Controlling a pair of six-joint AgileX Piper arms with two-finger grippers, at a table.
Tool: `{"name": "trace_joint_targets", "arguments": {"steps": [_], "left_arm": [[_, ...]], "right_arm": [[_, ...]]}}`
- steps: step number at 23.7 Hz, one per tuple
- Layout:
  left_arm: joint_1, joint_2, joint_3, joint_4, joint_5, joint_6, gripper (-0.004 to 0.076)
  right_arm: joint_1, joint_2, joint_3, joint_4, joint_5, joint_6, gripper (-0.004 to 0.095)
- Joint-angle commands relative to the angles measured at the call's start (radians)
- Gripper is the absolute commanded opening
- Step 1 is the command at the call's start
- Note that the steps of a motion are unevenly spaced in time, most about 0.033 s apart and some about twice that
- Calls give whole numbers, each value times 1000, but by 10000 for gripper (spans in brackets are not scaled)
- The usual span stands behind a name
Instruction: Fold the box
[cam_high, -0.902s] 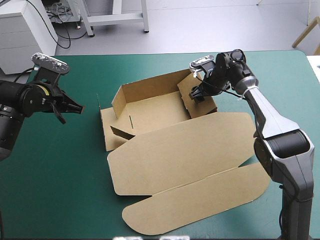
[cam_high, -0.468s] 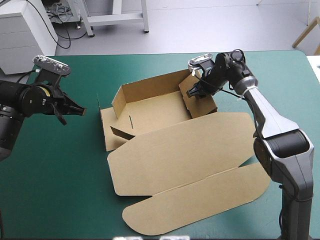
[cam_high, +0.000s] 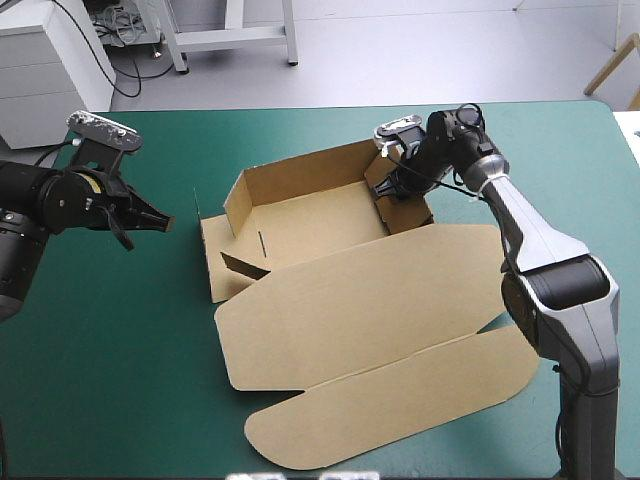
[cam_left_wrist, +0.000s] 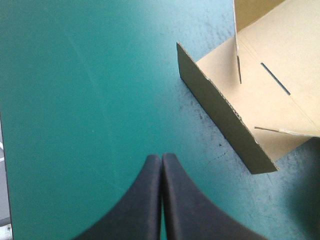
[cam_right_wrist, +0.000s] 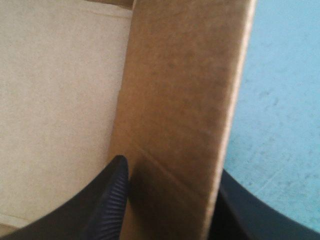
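Note:
The brown box (cam_high: 330, 290) lies mid-table as an open tray, its back wall raised and its lid flat toward the near edge. My right gripper (cam_high: 388, 186) is at the tray's right wall. In the right wrist view, that wall (cam_right_wrist: 180, 75) stands between my black fingers (cam_right_wrist: 107, 205), and the right gripper (cam_right_wrist: 172, 172) is shut on it. My left gripper (cam_high: 163, 221) hovers to the left of the box, apart from it. In the left wrist view, the left gripper (cam_left_wrist: 161, 159) is shut with nothing in it, and the box's left flap (cam_left_wrist: 260, 95) lies ahead of it.
The lid's long front flap (cam_high: 400, 405) reaches close to the table's near edge. The teal-green cover (cam_high: 100, 350) stretches wide on the left of the box, with a narrower strip on the right beside my right arm (cam_high: 545, 260).
My right gripper has shifted slightly toward the tray's inside, taking the right wall with it. The left gripper has barely moved.

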Motion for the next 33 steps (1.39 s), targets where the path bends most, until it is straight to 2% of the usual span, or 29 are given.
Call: {"name": "trace_joint_targets", "arguments": {"steps": [1,4,7,8,17,21,27,33], "left_arm": [[0,-29,-26,1,-42,-12,-10],[0,-29,-26,1,-42,-12,-10],[0,-29,-26,1,-42,-12,-10],[0,-29,-26,1,-42,-12,-10],[0,-29,-26,1,-25,-12,-10],[0,-29,-26,13,-34,-34,-10],[0,-29,-26,103,-48,-90,-10],[62,-27,-8,-20,-97,-51,18]], "right_arm": [[-5,-46,-25,21,-25,-1,353],[-5,-46,-25,21,-22,3,210],[-5,-46,-25,18,-5,3,9],[-5,-46,-25,18,2,3,-16],[-23,-103,-27,-10,29,12,-19],[-108,-195,-27,14,92,-19,-19],[-328,-385,-27,307,92,-112,-19],[-430,-534,-25,334,92,-149,-20]]}}
